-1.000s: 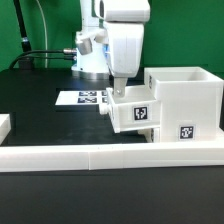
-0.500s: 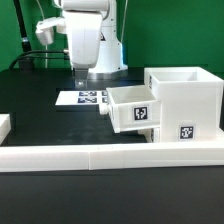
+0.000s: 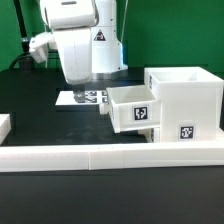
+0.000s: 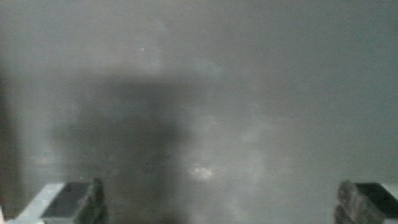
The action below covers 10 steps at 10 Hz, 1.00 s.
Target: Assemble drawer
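Observation:
The white cube-like housing [image 3: 186, 98] stands at the exterior view's right. One small white tray [image 3: 133, 110] with a black-and-white tag sits partly inside the housing's front, sticking out toward the exterior view's left. A second white part [image 3: 4, 126] shows only at the left edge. My gripper [image 3: 78, 88] hangs to the left of the tray, apart from it, above the table. In the wrist view my gripper [image 4: 217, 202] is open and empty, with the fingertips [image 4: 71, 200] far apart over blurred dark table.
The marker board [image 3: 88, 98] lies flat on the black table behind the tray. A long low white border rail [image 3: 100, 156] runs along the front. Cables and a green wall are at the back left.
The arm has moved from above the tray to the exterior view's left and away from it. The tray stays partly inside the housing, let go.

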Tool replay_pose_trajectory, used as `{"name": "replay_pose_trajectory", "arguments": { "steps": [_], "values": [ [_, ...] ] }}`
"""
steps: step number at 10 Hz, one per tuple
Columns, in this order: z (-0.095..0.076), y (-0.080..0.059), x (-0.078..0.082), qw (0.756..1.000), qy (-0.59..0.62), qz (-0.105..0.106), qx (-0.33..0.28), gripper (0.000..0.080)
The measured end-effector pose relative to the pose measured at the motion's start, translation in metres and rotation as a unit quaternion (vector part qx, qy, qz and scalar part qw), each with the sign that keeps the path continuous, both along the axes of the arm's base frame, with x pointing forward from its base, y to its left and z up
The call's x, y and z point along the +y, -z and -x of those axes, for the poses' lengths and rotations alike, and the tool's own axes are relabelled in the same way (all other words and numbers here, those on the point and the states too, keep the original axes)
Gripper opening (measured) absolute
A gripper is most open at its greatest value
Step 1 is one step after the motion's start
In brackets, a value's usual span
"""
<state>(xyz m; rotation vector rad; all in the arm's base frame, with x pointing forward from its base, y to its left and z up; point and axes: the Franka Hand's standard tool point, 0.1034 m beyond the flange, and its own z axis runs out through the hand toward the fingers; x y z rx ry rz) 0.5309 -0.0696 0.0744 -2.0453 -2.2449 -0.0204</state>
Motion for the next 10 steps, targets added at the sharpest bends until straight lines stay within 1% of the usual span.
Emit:
{"name": "replay_pose_trajectory", "arguments": {
  "steps": [2, 3, 4, 5, 7, 10],
  "values": [
    [0.000, 0.005, 0.000, 0.999, 0.011, -0.033, 0.015, 0.0649],
    [0.001, 0.008, 0.002, 0.997, 0.023, -0.067, 0.030, 0.0649],
    [-0.002, 0.010, 0.006, 0.997, 0.040, -0.063, 0.030, 0.0649],
    [-0.002, 0.011, 0.017, 0.996, 0.043, -0.064, 0.034, 0.0649],
    [-0.003, 0.013, 0.030, 0.995, 0.064, -0.066, 0.040, 0.0649],
    [-0.006, 0.011, 0.058, 0.993, 0.091, -0.065, 0.048, 0.0649]
  ]
}}
